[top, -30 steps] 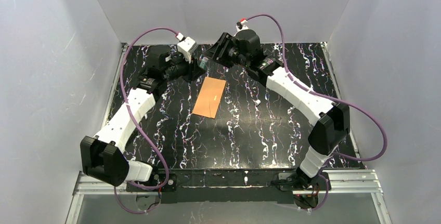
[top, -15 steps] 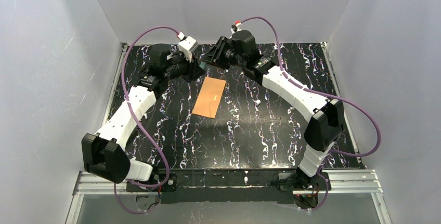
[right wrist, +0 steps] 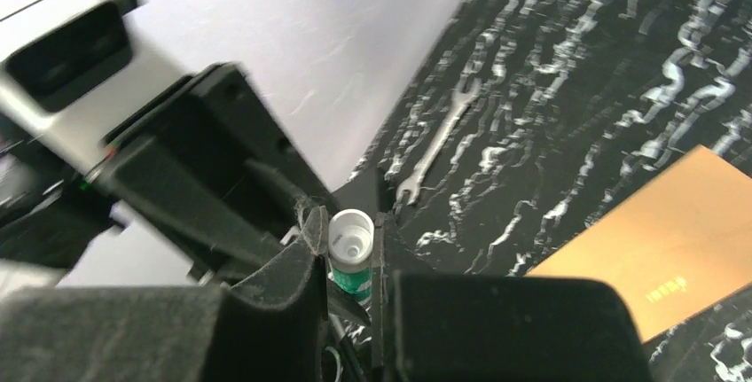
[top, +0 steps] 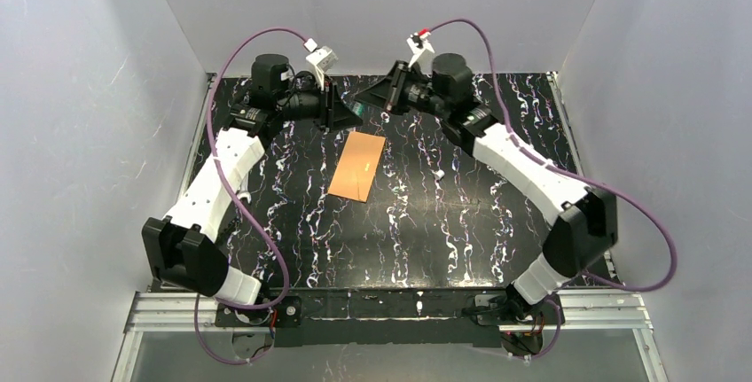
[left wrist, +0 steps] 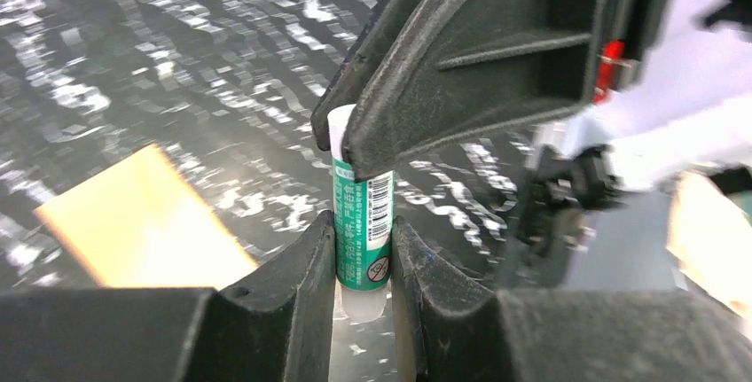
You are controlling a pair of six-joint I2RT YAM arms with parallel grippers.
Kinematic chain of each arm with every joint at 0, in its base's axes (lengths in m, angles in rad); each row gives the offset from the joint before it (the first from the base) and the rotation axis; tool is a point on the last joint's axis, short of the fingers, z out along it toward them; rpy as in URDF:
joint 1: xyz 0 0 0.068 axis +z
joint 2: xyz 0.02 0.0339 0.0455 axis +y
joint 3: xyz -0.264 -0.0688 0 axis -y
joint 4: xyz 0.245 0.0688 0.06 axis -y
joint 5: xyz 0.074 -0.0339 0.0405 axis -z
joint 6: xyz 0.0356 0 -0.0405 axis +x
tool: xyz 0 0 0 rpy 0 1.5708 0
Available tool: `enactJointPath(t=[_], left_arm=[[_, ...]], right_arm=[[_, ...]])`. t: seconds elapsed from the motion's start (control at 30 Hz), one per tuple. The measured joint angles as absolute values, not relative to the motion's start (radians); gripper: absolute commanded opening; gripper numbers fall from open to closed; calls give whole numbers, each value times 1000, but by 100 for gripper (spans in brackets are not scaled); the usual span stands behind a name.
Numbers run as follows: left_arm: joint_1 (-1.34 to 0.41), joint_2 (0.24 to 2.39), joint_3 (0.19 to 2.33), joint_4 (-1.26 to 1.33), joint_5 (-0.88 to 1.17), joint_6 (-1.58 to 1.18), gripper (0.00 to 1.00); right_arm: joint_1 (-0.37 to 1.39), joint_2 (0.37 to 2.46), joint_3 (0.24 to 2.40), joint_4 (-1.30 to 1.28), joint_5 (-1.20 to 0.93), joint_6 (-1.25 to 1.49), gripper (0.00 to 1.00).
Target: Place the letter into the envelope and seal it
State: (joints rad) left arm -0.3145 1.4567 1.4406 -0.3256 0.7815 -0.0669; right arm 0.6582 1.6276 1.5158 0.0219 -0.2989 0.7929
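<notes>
The orange envelope (top: 356,165) lies flat on the marble table, closed side up, also seen in the wrist views (left wrist: 133,222) (right wrist: 656,258). The letter is not in view. Above the envelope's far end, both grippers meet on a green glue stick (left wrist: 364,214). My left gripper (left wrist: 364,233) (top: 342,114) is shut on its lower green body. My right gripper (right wrist: 349,253) (top: 371,98) is shut on its white top end (right wrist: 350,233), its fingers (left wrist: 461,72) reaching in from the side.
A small silver wrench (right wrist: 439,147) lies on the black marble table (top: 443,222) near the wall. White enclosure walls (top: 89,89) stand on three sides. Purple cables loop over both arms.
My right gripper has closed onto the glue stick's top end. Both wrists have risen and levelled toward each other, and the right arm's elbow has swung right. The envelope has not moved.
</notes>
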Motion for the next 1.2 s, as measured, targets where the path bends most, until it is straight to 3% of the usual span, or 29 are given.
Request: enactJointPath(t=[0.37,0.47,0.5,0.57,0.73,0.87,1.07,1.2], left_arm=[[-318,1384,1380,25,1284,-376,0],[-328,1369,1380,47,1331,-388,0],[-329,1369,1380,49,1319,-384,0],[-329,1370,1367,51,1291,-369,0],[-338,1369,1312,3,1083,-262,0],[-339,1369,1309,-74,899,-158,0],[-341,1397,1345,-184,759,-80,0],[-342,1417,1362,-222,714,-78,0]], right_arm=[[579,1498,1376,523,-867,835,1],[583,1496,1388,550,-932,811,61],[585,1494,1404,496,-916,790,70],[592,1489,1445,371,-793,744,77],[605,1487,1486,145,-472,720,78],[624,1524,1523,-12,-277,759,70],[679,1660,1700,-214,-107,818,65],[703,1684,1732,-311,-58,837,53]])
